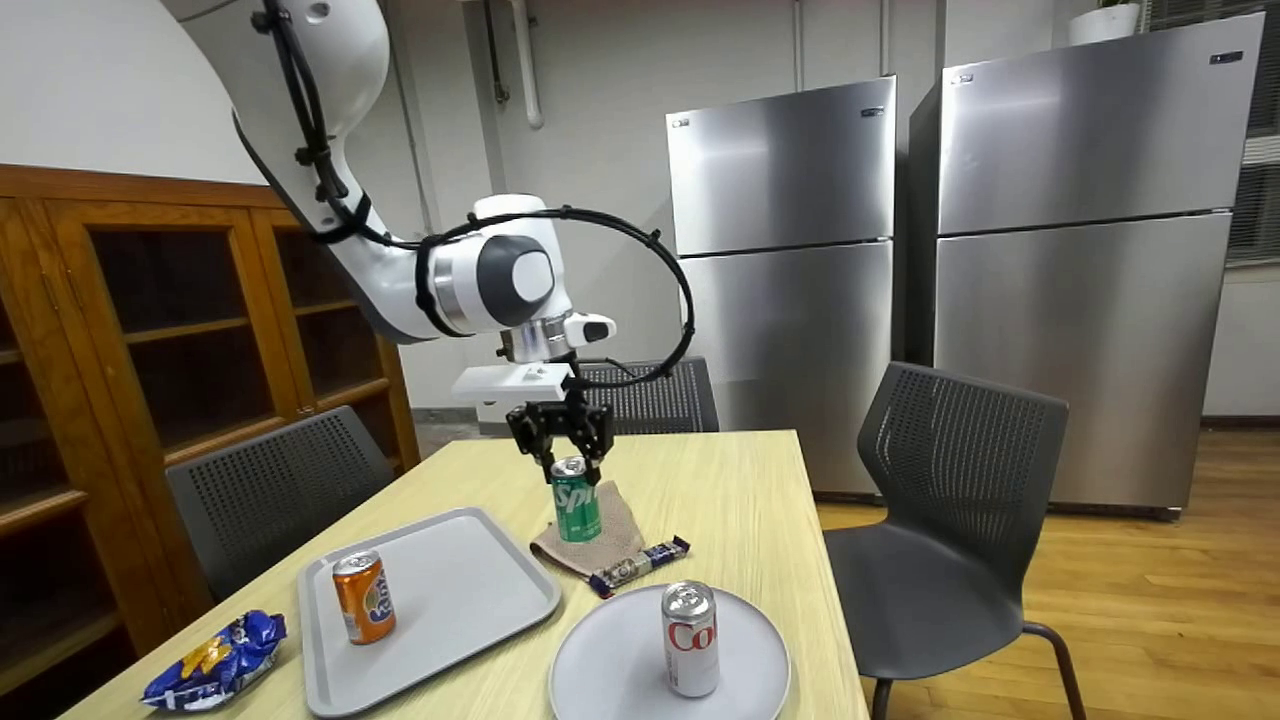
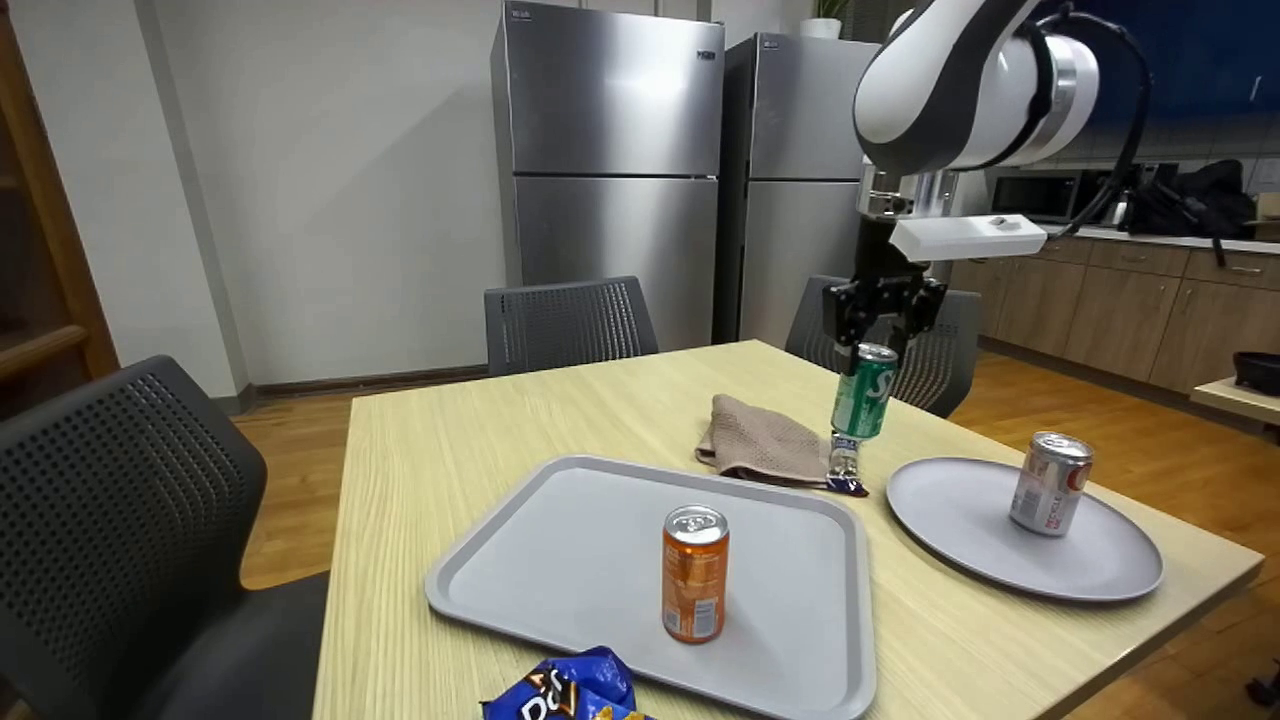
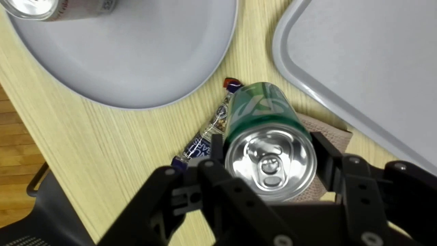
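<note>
1. Currently the gripper [image 3: 270, 150] has the green Sprite can [image 1: 577, 505] pinched: jaws part-way apart, fingers [image 3: 326, 150] on opposite sides of it, up near the lid.
2. Can hangs roughly upright, base clear of the table [image 1: 725, 480]. Pull tab faces the wrist camera.
3. Brown cloth [image 2: 765, 440] lies below it, rumpled. Wrist view: can covers part of the cloth.
4. Wrapped bar [image 1: 640, 567] runs along the cloth's edge, dark blue ends, one end near the plate [image 1: 600, 650]. Bar and cloth touch.
5. Plate is round, gray, flat on the table. Silver Coke can [image 1: 690, 640] stands upright on it, off-center. Wrist view catches only part of that can, at a corner.
6. Gray tray [image 2: 600, 540], rounded corners, sits just beside the cloth; strip of bare wood between tray and plate. Orange Fanta can [image 1: 365, 600] upright on it, off-center.
7. Blue chip bag [image 1: 215, 665], crumpled, on the table at the far side of the tray from the cloth, near but apart.
8. Background: two steel fridges [image 1: 785, 330], wooden cabinet [image 1: 275, 330] with glass doors, dark chairs [image 1: 930, 590] around the table. Microwave [image 2: 1035, 195] on a counter [image 2: 1110, 237] in an exterior view.
</note>
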Available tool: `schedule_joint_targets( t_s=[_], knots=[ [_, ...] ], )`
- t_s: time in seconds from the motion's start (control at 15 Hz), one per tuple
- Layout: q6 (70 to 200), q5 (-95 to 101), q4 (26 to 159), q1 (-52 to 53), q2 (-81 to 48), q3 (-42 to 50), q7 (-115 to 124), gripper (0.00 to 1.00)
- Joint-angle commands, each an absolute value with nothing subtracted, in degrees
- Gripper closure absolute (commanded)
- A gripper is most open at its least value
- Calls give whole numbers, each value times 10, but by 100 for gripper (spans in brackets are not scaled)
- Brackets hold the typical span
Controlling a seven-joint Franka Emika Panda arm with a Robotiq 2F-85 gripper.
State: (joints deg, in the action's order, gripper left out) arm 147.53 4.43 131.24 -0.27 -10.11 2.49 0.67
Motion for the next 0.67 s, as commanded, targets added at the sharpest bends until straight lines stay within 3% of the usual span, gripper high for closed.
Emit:
schedule_joint_targets(
  t_s=[0.0,0.6],
  knots=[
    [1476,45,1318,13,-88,4,10,62],
    [1474,48,1297,65,-117,-39,19,62]
  ],
)
